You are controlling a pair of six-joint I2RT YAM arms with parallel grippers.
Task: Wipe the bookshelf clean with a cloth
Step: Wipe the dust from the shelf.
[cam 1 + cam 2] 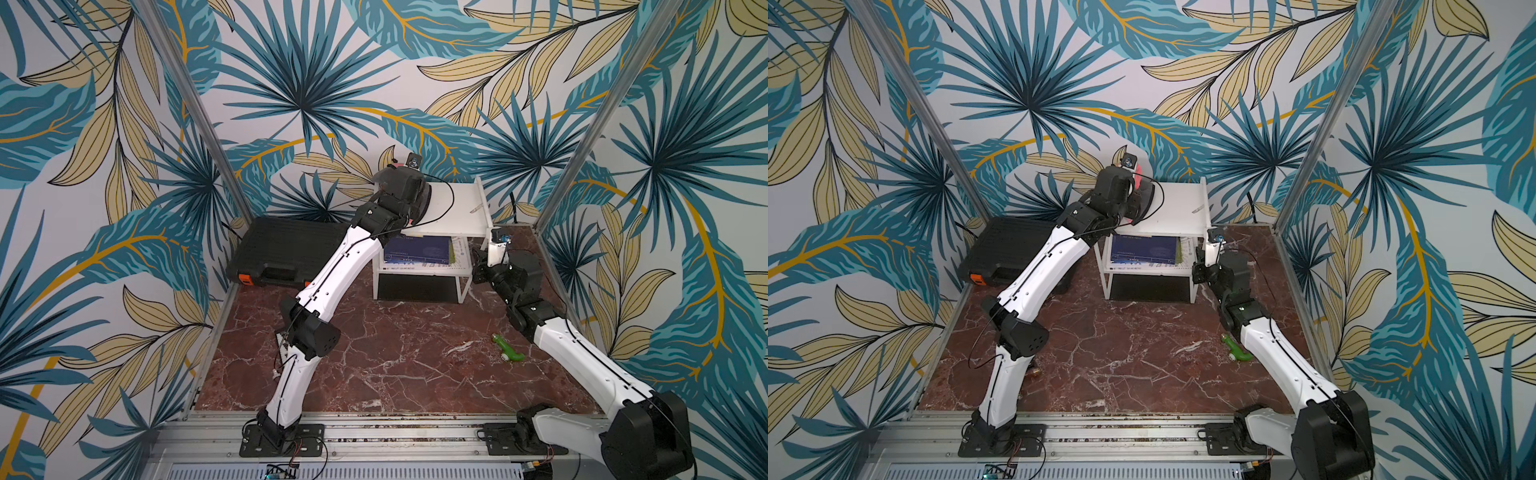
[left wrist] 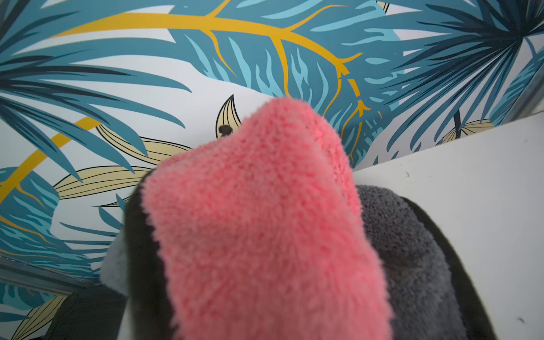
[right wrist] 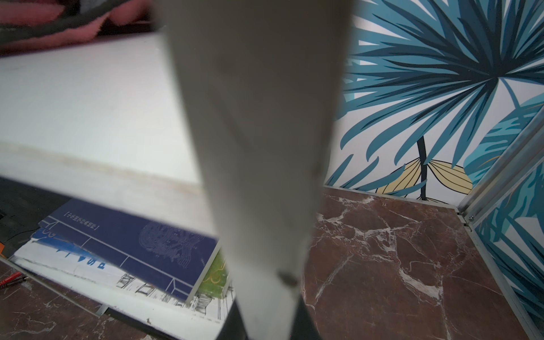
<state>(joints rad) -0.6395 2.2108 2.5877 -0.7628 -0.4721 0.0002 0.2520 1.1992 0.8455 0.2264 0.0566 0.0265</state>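
At 12 o'clock on counter (image 1: 395, 353), bookshelf (image 1: 461, 208), cloth (image 2: 265, 220) bunched on its top at 9 o'clock end, clenched in left end effector (image 1: 1136, 187), right end effector (image 1: 484, 249) grasping bookshelf's 4 o'clock corner.

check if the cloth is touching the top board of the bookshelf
Touching. The right wrist view shows the cloth resting on the bookshelf, its pink edge flat against the top board's far end, no gap beneath.
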